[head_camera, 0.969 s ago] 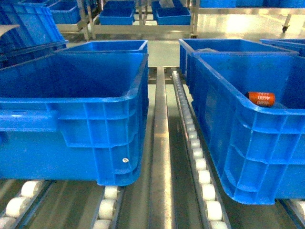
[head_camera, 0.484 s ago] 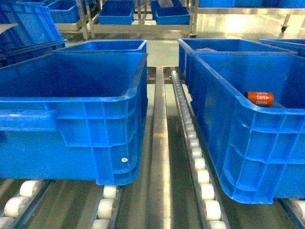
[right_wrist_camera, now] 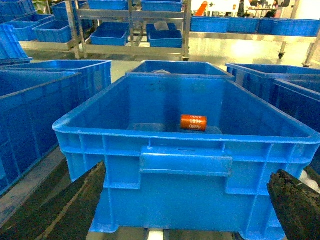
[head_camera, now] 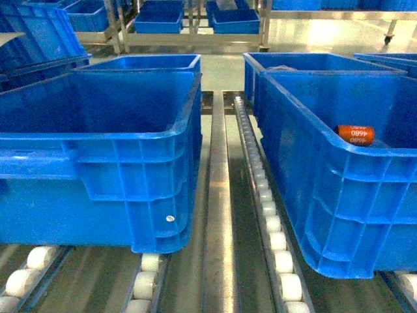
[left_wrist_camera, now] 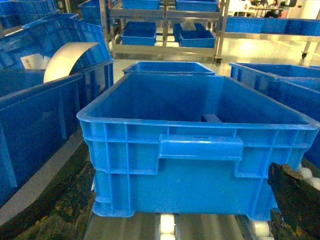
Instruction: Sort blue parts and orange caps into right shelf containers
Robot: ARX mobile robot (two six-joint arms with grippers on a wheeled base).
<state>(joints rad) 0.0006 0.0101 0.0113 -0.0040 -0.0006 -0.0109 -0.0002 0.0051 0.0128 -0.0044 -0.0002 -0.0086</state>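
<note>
One orange cap lies in the right crate, the left crate shows none; both hands are open and empty; next, fetching another part.

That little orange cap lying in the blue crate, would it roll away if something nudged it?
Probably: the orange cap is cylindrical and lies on its side, so a nudge could roll it. The blue crate has tall walls that should stop it. It looks small and likely light.
</note>
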